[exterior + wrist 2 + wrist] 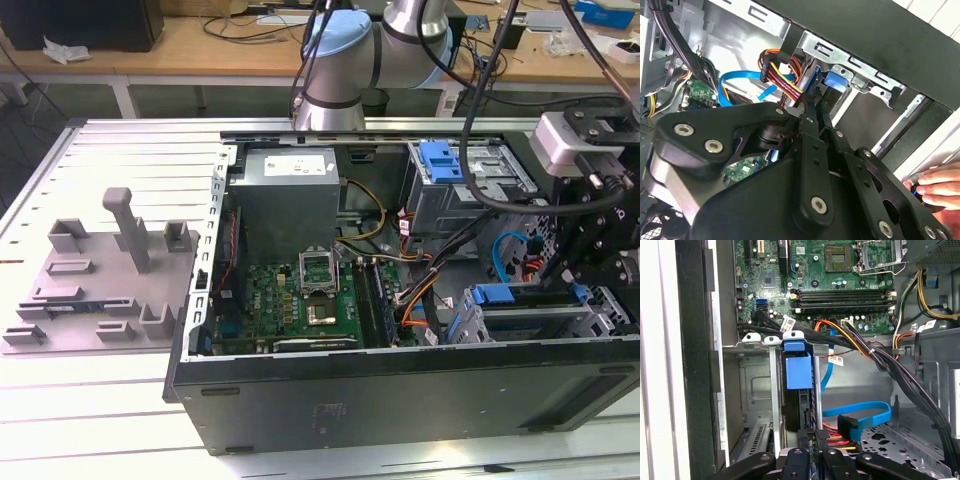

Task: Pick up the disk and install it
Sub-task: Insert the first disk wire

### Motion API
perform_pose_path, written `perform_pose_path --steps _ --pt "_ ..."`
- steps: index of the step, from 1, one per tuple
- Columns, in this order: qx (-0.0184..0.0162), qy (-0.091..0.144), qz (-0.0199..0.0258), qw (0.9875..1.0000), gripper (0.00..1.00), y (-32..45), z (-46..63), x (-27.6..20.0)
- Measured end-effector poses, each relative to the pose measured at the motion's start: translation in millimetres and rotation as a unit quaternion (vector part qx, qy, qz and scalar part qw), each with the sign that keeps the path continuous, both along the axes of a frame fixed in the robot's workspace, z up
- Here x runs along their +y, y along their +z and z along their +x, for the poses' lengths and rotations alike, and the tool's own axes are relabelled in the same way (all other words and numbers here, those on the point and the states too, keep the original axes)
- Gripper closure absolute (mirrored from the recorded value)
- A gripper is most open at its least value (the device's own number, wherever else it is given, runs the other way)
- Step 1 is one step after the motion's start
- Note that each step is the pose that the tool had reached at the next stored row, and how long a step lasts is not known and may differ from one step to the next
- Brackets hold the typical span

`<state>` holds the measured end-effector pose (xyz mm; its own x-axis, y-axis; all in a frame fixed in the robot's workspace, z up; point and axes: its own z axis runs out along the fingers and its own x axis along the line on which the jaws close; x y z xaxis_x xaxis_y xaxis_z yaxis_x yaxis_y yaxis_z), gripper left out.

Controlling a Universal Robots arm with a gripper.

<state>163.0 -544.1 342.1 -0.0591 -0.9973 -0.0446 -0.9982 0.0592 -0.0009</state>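
Blue-framed disk [799,371] sits in its bay, black fingers [812,447] closed on its edge.

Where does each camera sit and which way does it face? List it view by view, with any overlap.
Exterior view: off the arm, above the open computer case, looking down inside; shows the arm and end effector.
First wrist view: at the wrist, facing past the end effector at the disk in the drive cage, motherboard beyond.
Second wrist view: at the wrist, looking over the end effector; a person's hand shows.
Shared: both wrist views show the disk.
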Motion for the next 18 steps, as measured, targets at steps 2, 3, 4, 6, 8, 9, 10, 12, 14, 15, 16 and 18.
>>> perform_pose_path --steps 2,3,4,6,8,9,10,12,14,15,16,18 --pt "0.0 0.0 0.0001 1.0 0.83 -2.1 0.0 0.0" --pt "0.0 0.0 -0.0001 1.0 0.83 -2.4 0.0 0.0" --pt "0.0 0.0 -0.0001 1.0 0.83 -3.1 0.0 0.0" --pt "0.0 0.0 0.0001 1.0 0.83 -4.0 0.0 0.0" --pt "0.0 0.0 -0.0001 1.0 0.83 -4.2 0.0 0.0" --pt "0.0 0.0 0.0 1.0 0.83 -4.2 0.0 0.0" --pt "0.0001 0.0 0.0001 1.0 0.82 -4.4 0.0 0.0" --pt "0.0 0.0 0.0 1.0 0.69 -2.7 0.0 0.0" --pt "0.0 0.0 0.0 1.0 0.69 3.1 0.0 0.0" --pt "0.0 0.0 0.0 1.0 0.69 5.6 0.0 0.1" --pt "0.0 0.0 0.0001 1.0 0.69 11.5 0.0 0.3" --pt "0.0 0.0 0.0 1.0 0.69 25.1 0.0 2.0"
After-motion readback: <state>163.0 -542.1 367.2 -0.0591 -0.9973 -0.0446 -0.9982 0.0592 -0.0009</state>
